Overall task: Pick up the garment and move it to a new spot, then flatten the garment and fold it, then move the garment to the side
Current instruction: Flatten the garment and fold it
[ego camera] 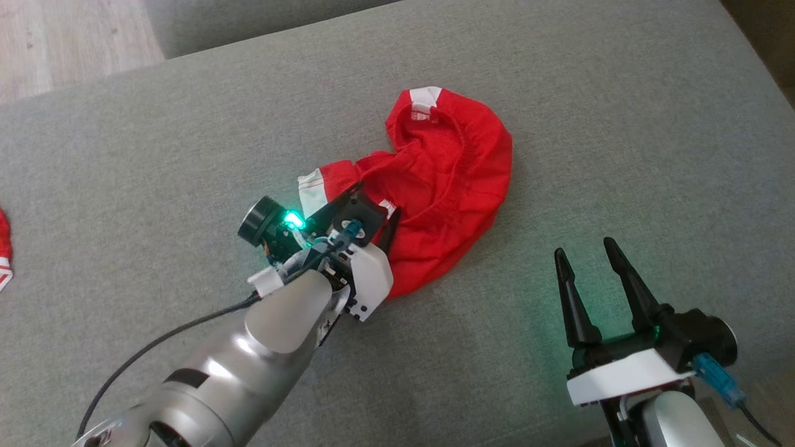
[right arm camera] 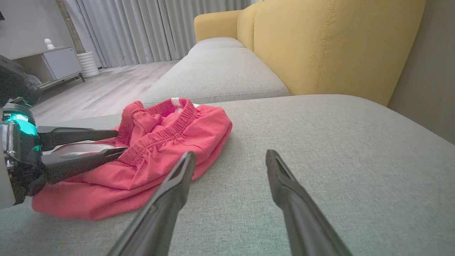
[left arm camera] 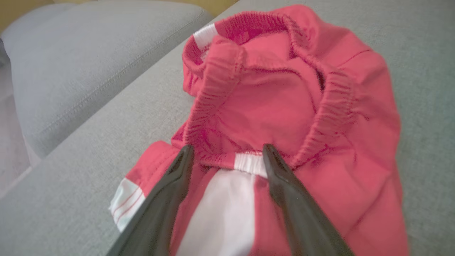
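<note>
The garment [ego camera: 447, 167] is a pair of red shorts with white side stripes, lying crumpled on the grey sofa cushion [ego camera: 155, 161]. My left gripper [ego camera: 372, 214] reaches onto its near left edge. In the left wrist view my left gripper [left arm camera: 227, 149] is open, its fingers astride the white stripe, their tips at the elastic waistband of the garment [left arm camera: 277, 96]. The right wrist view shows the left gripper [right arm camera: 119, 141] from the side, jaws apart over the garment [right arm camera: 170, 142]. My right gripper [ego camera: 585, 248] stands open over bare cushion, right of the shorts, with nothing between its fingers [right arm camera: 231, 153].
Another red-and-white cloth [ego camera: 3, 248] peeks in at the cushion's left edge. A wooden floor [ego camera: 62, 37] lies beyond the far left corner. A yellow backrest [right arm camera: 320, 46] rises along one side, and a second grey cushion [right arm camera: 217, 71] adjoins beyond the shorts.
</note>
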